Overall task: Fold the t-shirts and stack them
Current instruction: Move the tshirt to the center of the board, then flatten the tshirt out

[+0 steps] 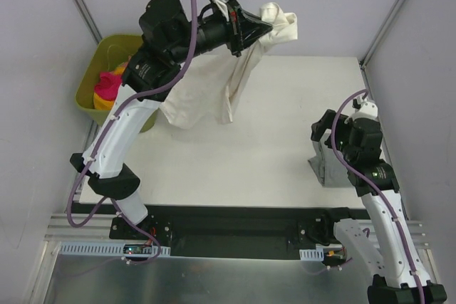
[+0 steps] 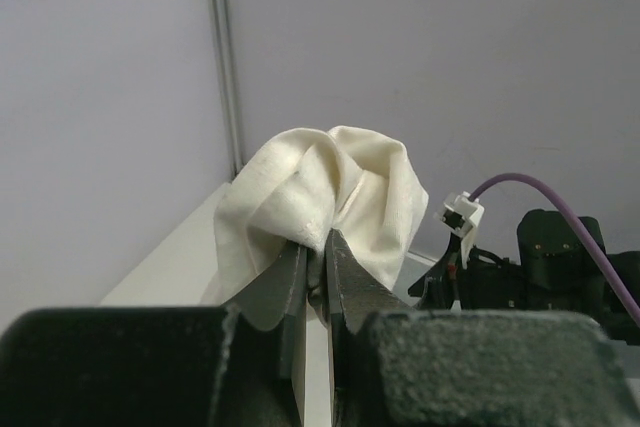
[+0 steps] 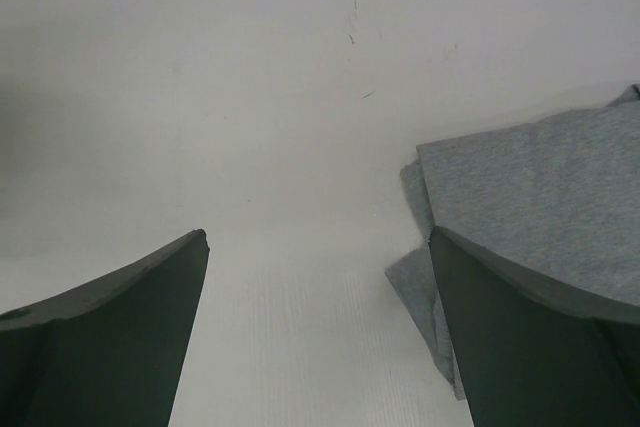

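Observation:
My left gripper (image 1: 265, 28) is shut on the cream-white t-shirt (image 1: 203, 90) and holds it high over the table's far side; the cloth hangs down to the left. In the left wrist view the bunched cloth (image 2: 335, 197) bulges above the pinched gripper (image 2: 318, 243). My right gripper (image 1: 329, 129) is open and empty, raised over the table's right edge, beside the folded grey t-shirt (image 1: 329, 165). In the right wrist view the grey t-shirt (image 3: 540, 187) lies by my right finger (image 3: 520, 337). Pink, yellow and red t-shirts (image 1: 110, 89) lie in the tub.
An olive-green plastic tub (image 1: 96, 69) stands off the table's far left corner. Grey walls with metal posts (image 1: 82, 5) close in the back and sides. The white table (image 1: 235, 169) spreads between the arms.

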You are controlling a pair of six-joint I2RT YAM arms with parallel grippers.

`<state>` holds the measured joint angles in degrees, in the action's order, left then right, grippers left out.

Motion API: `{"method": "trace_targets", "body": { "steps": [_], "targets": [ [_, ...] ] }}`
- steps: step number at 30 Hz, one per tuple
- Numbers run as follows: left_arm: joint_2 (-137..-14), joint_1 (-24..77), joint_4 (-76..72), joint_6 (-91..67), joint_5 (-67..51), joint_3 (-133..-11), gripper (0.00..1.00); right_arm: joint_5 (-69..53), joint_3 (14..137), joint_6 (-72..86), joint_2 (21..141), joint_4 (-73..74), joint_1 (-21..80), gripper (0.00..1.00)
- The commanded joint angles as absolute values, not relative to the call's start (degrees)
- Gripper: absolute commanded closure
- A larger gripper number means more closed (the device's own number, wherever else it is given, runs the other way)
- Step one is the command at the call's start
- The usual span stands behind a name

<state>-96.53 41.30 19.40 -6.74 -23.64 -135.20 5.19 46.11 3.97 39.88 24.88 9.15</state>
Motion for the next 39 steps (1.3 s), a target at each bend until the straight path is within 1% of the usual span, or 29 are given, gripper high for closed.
{"method": "trace_targets", "body": {
  "steps": [1,6,10,13,14,16,17,21,24,27,28,30,31,32,33,35,37,39],
  "targets": [
    [-97.64,43.59,7.57,-3.43,-17.50,-139.56,1.00,7.47,45.26,2.90,37.36,24.96,9.40,0.03],
    [-100.19,43.86,7.03,-5.53,-16.17,-141.68,1.00,8.09,45.09,2.90,36.83,25.22,9.41,0.03],
    [-98.79,43.95,6.86,-5.36,-11.79,-138.09,1.00,7.56,44.74,2.81,37.09,25.05,9.40,0.03],
    [-95.63,43.86,6.77,-4.22,-2.84,-129.93,1.00,6.77,44.91,2.81,37.88,25.22,9.40,0.03],
    [-94.75,43.86,6.68,-4.04,3.63,-124.16,1.00,6.59,45.17,2.90,38.14,25.66,9.49,0.03],
    [-92.82,43.86,6.50,-3.69,9.72,-118.50,1.00,6.42,45.79,3.16,39.46,26.36,9.49,0.03],
    [-92.38,43.86,6.50,-4.21,18.02,-113.00,1.00,6.33,46.23,3.34,39.98,26.89,9.49,0.03],
    [-92.11,43.86,7.37,-6.85,33.79,-99.87,1.00,2.56,47.54,4.48,44.64,28.82,9.49,0.03],
    [-92.72,43.60,10.01,-11.23,37.86,-92.13,1.00,0.53,49.04,6.06,49.38,32.60,9.49,0.03],
    [-92.99,40.70,16.33,-19.23,33.77,-87.37,1.00,-3.59,49.57,7.99,54.30,35.94,9.49,0.02],
    [-92.90,39.04,18.61,-21.51,27.49,-86.15,1.00,-4.56,49.48,8.96,55.45,36.47,9.58,0.02],
    [-92.11,33.86,19.07,-27.40,20.08,-81.49,1.00,-7.64,49.39,9.49,59.14,37.61,9.93,0.01],
    [-92.02,32.18,19.16,-29.07,12.12,-78.78,1.00,-7.99,49.22,10.45,60.37,37.79,10.19,0.01],
    [-92.20,30.78,19.25,-31.01,9.26,-77.71,1.00,-8.78,49.31,10.81,62.38,37.53,10.98,0.01],
    [-92.28,28.50,19.34,-31.90,7.23,-76.65,1.00,-8.96,49.48,10.98,63.45,37.18,11.51,0.01],
    [-92.46,27.43,19.42,-33.57,5.45,-73.84,1.00,-8.53,51.32,11.77,66.34,36.74,13.52,0.01],
    [-92.72,26.90,19.42,-33.58,4.92,-72.17,1.00,-7.39,52.99,11.95,68.37,36.65,15.89,0.04],
    [-92.90,26.72,19.51,-33.92,4.22,-71.37,1.00,-6.59,55.71,11.95,71.79,37.17,16.96,0.09]
  ]
}}
